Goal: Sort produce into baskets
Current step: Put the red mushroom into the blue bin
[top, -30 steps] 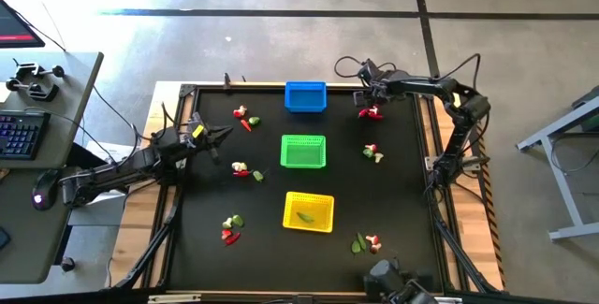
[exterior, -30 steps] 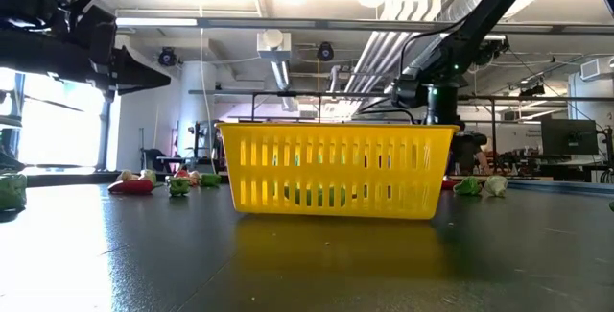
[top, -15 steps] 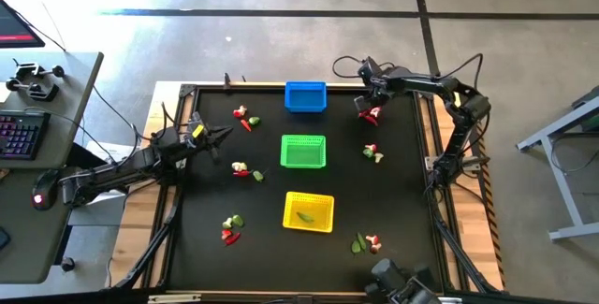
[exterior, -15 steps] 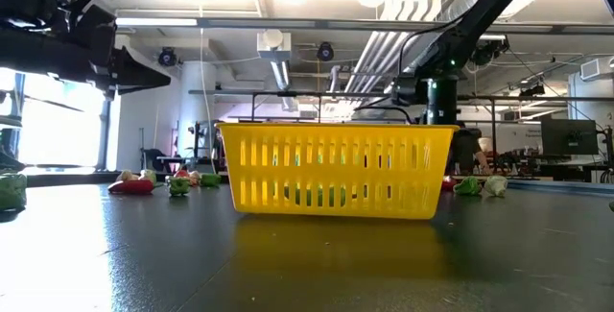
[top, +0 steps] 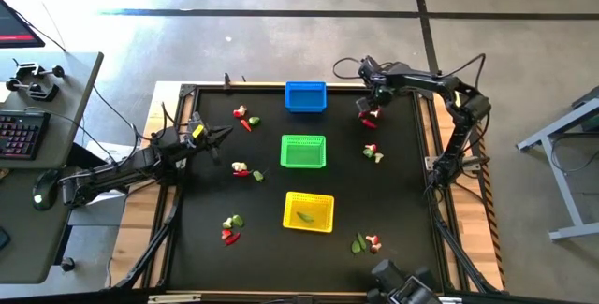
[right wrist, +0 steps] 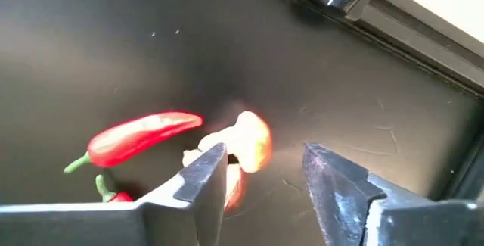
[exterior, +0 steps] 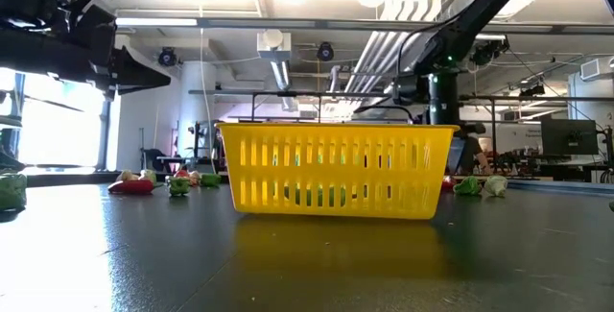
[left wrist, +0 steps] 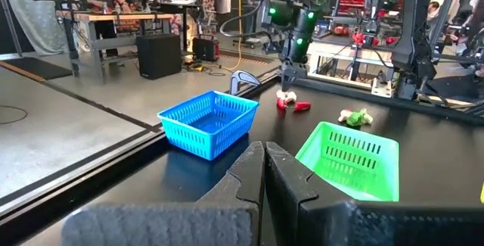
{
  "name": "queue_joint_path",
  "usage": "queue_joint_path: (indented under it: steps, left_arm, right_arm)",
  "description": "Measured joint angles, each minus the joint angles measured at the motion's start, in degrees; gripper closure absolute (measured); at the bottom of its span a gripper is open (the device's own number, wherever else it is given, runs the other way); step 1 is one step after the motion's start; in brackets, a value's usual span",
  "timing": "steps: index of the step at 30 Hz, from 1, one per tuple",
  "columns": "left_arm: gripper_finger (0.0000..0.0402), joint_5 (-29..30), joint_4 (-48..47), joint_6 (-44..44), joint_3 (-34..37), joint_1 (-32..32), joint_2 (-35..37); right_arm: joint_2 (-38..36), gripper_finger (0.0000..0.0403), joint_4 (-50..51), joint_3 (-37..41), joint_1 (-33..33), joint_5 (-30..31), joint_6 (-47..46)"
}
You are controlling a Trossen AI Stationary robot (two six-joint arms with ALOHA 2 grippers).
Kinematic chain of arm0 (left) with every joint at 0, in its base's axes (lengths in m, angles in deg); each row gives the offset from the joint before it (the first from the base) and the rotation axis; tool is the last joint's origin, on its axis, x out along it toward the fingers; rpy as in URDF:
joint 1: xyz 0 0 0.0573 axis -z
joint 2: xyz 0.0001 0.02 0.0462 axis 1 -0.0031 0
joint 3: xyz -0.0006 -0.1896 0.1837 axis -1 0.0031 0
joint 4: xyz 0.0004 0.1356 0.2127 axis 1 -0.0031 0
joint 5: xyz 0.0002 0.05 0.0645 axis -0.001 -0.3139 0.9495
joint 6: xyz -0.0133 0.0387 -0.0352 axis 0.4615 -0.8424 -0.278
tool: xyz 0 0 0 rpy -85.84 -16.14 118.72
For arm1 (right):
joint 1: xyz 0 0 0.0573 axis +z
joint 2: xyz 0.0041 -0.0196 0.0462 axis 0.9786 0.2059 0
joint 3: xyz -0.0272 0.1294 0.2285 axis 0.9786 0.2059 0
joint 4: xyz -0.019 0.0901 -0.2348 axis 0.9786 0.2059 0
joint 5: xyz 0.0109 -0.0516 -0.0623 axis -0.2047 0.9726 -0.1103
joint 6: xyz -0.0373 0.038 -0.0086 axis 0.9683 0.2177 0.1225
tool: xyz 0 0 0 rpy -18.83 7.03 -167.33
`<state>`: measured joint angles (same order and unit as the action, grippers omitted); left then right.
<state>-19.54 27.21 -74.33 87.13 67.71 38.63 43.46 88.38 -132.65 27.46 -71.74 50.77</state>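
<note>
Three baskets stand in a row down the middle of the black table: blue (top: pixel 305 97) at the far edge, green (top: pixel 303 152), and yellow (top: pixel 309 211) with a green leafy bit (top: pixel 305 217) inside. My right gripper (top: pixel 372 109) is open, pointing down over a white-and-red mushroom bit (right wrist: pixel 246 147) and a red chilli (right wrist: pixel 140 140) at the far right. The mushroom lies on the table between the fingers, close to one fingertip (right wrist: pixel 208 166). My left gripper (top: pixel 225 134) is shut and empty, held above the table's left side (left wrist: pixel 265 163). My right gripper stands with its fingers on either side of the mushroom bit, coming from above. One fingertip overlaps the mushroom's edge (right wrist: pixel 231 159) in the wrist view; whether it touches, I cannot tell. The mushroom lies on the table.
Small clusters of produce lie at the far left (top: pixel 245 117), left middle (top: pixel 245 169), near left (top: pixel 230 229), right middle (top: pixel 372 154) and near right (top: pixel 367 243). A second small chilli (right wrist: pixel 113 193) lies by the right gripper. Bare table lies between baskets and clusters.
My right gripper has moved a little toward the table's near edge and down onto the red pieces at the far right.
</note>
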Motion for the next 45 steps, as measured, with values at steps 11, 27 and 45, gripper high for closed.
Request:
queue_joint_path:
  steps: [11, 27, 45]
  left_arm:
    - [0.0401, 0.0, 0.0, 0.04, 0.0, 0.0, 0.0]
    - [0.0401, -0.02, 0.01, 0.04, 0.0, 0.02, 0.0]
    - [0.0401, -0.02, 1.14, 4.61, 0.0, 0.02, -2.73]
  right_arm:
    - [0.0, 0.0303, -4.29, 2.55, -0.09, -1.73, 0.97]
    - [0.0, 0.04, -4.32, -1.1, 0.36, -0.07, 7.99]
    - [0.0, 0.04, -26.07, -8.84, 15.82, -2.74, 21.97]
